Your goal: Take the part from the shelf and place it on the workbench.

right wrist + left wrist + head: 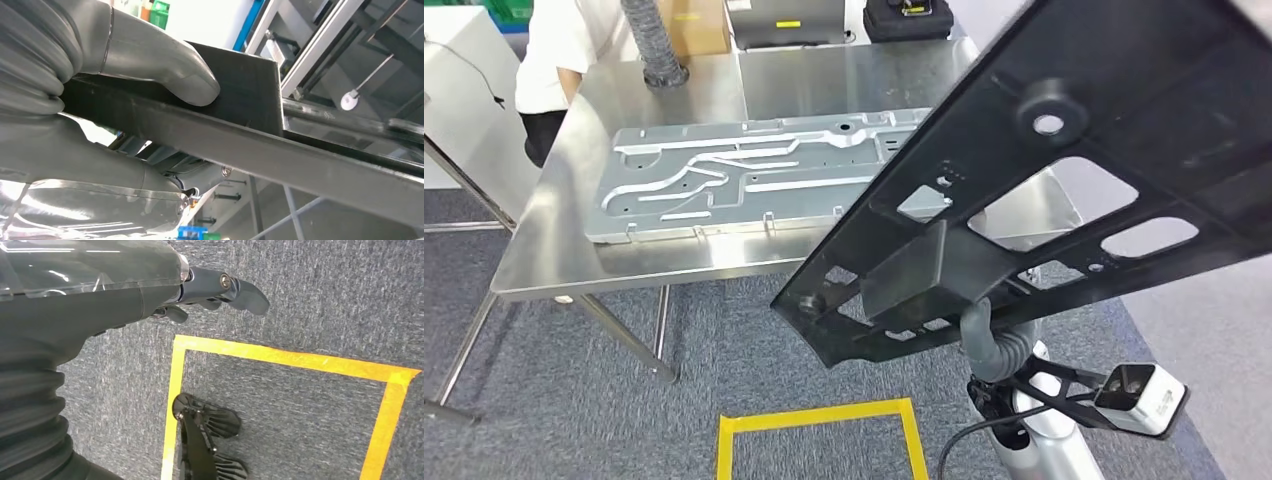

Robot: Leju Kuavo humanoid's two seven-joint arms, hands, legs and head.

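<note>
A large black frame-like part (1064, 180) with cut-outs hangs tilted in the air, its lower end over the floor in front of the steel workbench (824, 80) and its upper end rising to the right. My right hand (996, 345) grips it from below near its lower edge. Up close, the thumb (165, 70) presses on the part's (250, 145) black flange. My left hand (210, 287) hangs over the carpet with nothing in it, its fingers loosely apart.
A silver stamped plate (744, 175) lies across the workbench's middle. A person in white (564, 50) stands at the bench's far left corner beside a grey hose (654, 45). A yellow tape square (824, 415) marks the carpet in front of me.
</note>
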